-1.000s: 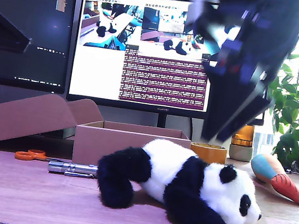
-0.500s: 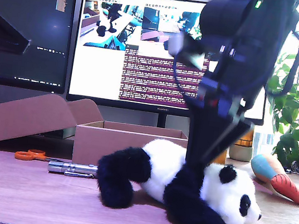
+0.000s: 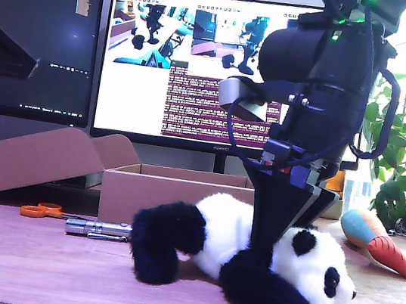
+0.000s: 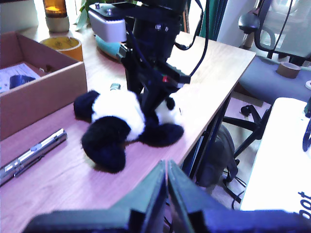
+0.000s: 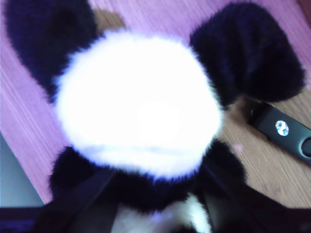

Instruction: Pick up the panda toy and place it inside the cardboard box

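Note:
The panda toy (image 3: 214, 230) lies lengthwise on the wooden table, its head toward the exterior view's right, just in front of the cardboard box (image 3: 174, 193). The box stands open, with its flap lid (image 3: 34, 157) folded back toward the exterior view's left. My second gripper (image 3: 267, 246) has come down on the panda's black shoulder band. It is open, and its fingers (image 5: 82, 204) straddle the panda (image 5: 138, 107). My first gripper (image 4: 166, 167) is shut and empty. It hovers off the table's edge, facing the panda (image 4: 121, 119), the box (image 4: 43, 92) and my second gripper (image 4: 154, 109).
Orange scissors (image 3: 41, 210) and a metal pen-like tool (image 3: 100, 228) lie in front of the box. A round yellow container (image 3: 283, 206) and a teal-and-orange carrot plush (image 3: 380, 243) sit toward the exterior view's right. Monitors and a plant stand behind. The table edge (image 4: 214, 111) is close to the panda.
My second arm has dropped from above the table onto the panda's shoulders, and its fingers now sit on either side. The panda's head has shifted slightly.

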